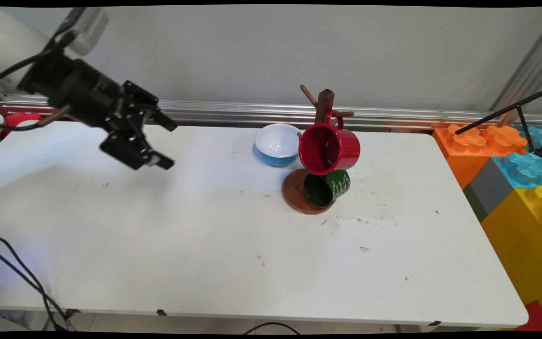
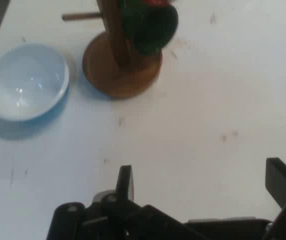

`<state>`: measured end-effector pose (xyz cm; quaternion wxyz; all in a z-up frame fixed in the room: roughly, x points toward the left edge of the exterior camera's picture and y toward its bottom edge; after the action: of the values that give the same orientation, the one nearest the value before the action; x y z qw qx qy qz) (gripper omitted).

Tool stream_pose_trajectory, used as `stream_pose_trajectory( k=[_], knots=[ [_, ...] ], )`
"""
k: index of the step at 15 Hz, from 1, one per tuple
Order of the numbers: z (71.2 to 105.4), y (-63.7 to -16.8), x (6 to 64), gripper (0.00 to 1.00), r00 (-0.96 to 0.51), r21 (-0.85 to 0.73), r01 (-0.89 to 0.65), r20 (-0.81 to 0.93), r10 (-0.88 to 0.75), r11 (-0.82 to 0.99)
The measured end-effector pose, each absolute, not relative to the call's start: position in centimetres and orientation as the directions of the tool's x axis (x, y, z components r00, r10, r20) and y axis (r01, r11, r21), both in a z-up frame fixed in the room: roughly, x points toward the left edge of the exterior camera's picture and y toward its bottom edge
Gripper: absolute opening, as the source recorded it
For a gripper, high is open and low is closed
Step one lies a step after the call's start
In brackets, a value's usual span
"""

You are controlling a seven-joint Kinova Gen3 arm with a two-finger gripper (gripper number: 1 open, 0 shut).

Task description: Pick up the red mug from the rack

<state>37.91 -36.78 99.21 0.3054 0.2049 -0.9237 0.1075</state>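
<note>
While the black two-finger hand [image 1: 167,143] hangs above the left part of the white desk [image 1: 205,245], I read it as wide open and empty: two fingers [image 2: 125,182] well apart in the hand view, nothing between them, nothing touched. Bare desk under it.

No goal on my side, so I can only report layout, not progress:
- Brown wooden mug tree [image 1: 320,141] with round base stands right of centre, toward the far side of the desk.
- Glossy red ceramic mug [image 1: 330,148] hangs by its handle on an upper peg, mouth facing the near-left.
- Dark green ribbed mug [image 1: 330,187] sits low on the tree, just above the base, below the red one. Can't tell whether it hangs on a peg or rests on the base.
- Light-blue bowl with white inside [image 1: 278,143] stands upright on the desk just left of the tree, close to the base but apart from it.
- One upper peg at least looks free.

Hand is well apart from all of these; the bowl is the nearest to it. Hand view looks across bare desk at bowl, tree base and green mug.

Right of the desk: big orange, blue and yellow toy blocks [image 1: 511,174], plus a black tripod leg [image 1: 506,110].
</note>
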Motion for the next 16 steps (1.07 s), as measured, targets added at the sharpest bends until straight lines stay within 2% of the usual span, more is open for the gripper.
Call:
stream_pose_trajectory(
  k=[8,16],
  knots=[
    [100.9,-39.3,26.7,1.0,-0.599,0.025,-0.587,0.659,-0.455,0.809],
    [99.0,-41.3,18.2,1.0,-0.494,0.086,-0.683,0.678,-0.545,0.726]
  ],
)
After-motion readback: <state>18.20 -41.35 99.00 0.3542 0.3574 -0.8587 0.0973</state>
